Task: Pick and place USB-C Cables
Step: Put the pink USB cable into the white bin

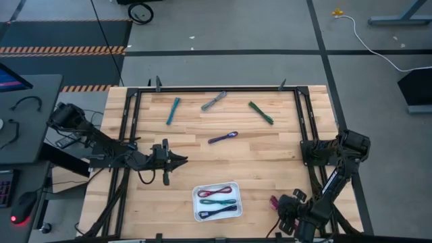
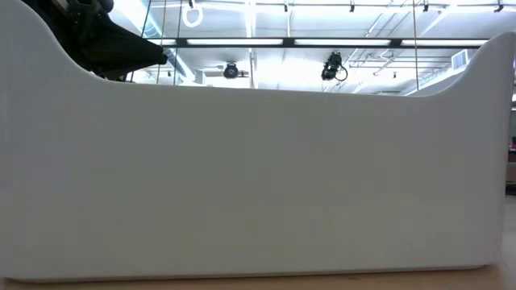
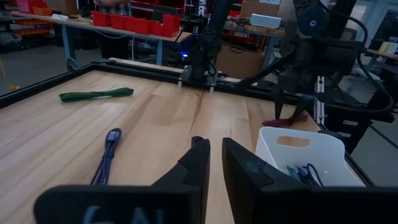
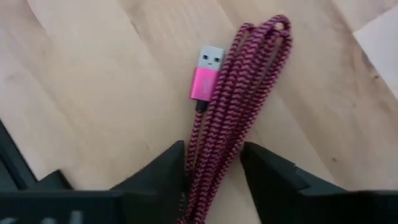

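Observation:
Four USB-C cables lie flat on the wooden table: teal, grey, green and purple. Three more, maroon, teal and dark, lie in the white tray at the near edge. A magenta cable lies right of the tray, under my right gripper, which is closing on it. My left gripper hovers left of the table's middle, pointing right, its fingers a narrow gap apart and holding nothing. The purple cable lies ahead of it. My right gripper has the magenta cable's bundled strands between its two fingers, partway along the bundle. It comes from above, with the fingers across the cable. The looped end and pink plug still lie on the wood.
A black metal frame runs round the table's far and side edges. The tray's white wall fills the low view, with my left arm above it. A desk with a mouse and screen stands left of the table.

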Robot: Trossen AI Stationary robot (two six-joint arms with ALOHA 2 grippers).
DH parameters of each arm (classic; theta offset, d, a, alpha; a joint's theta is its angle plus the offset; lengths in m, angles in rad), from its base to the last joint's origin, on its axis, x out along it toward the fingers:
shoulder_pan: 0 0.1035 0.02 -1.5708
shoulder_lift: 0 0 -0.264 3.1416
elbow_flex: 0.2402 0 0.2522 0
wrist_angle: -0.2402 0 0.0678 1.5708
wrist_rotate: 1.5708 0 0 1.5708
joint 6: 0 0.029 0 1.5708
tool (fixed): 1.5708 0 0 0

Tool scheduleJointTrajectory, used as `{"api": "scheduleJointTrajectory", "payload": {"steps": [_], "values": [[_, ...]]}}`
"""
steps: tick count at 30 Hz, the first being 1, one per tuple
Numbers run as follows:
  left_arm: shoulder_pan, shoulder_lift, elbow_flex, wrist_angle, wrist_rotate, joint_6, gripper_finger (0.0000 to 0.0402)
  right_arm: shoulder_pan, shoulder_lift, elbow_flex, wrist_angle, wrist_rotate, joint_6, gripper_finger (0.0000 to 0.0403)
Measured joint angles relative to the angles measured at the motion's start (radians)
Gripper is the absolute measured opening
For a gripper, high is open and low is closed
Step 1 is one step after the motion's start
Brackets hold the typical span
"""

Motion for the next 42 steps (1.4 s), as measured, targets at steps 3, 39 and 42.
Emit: {"api": "scheduleJointTrajectory", "payload": {"steps": [3,39,42], "values": [[0.000,0.000,0.000,0.000,0.000,0.000,0.0046,0.005,0.001,-0.004,-0.014,-0.002,0.000,0.0123],[0.000,0.000,0.000,0.000,0.000,-0.015,0.0045,-0.421,-0.060,0.415,0.275,0.203,-1.454,0.0018],[0.000,0.000,0.000,0.000,0.000,-0.015,0.0045,-0.475,-0.057,0.406,0.487,0.087,-1.628,0.0019]]}}
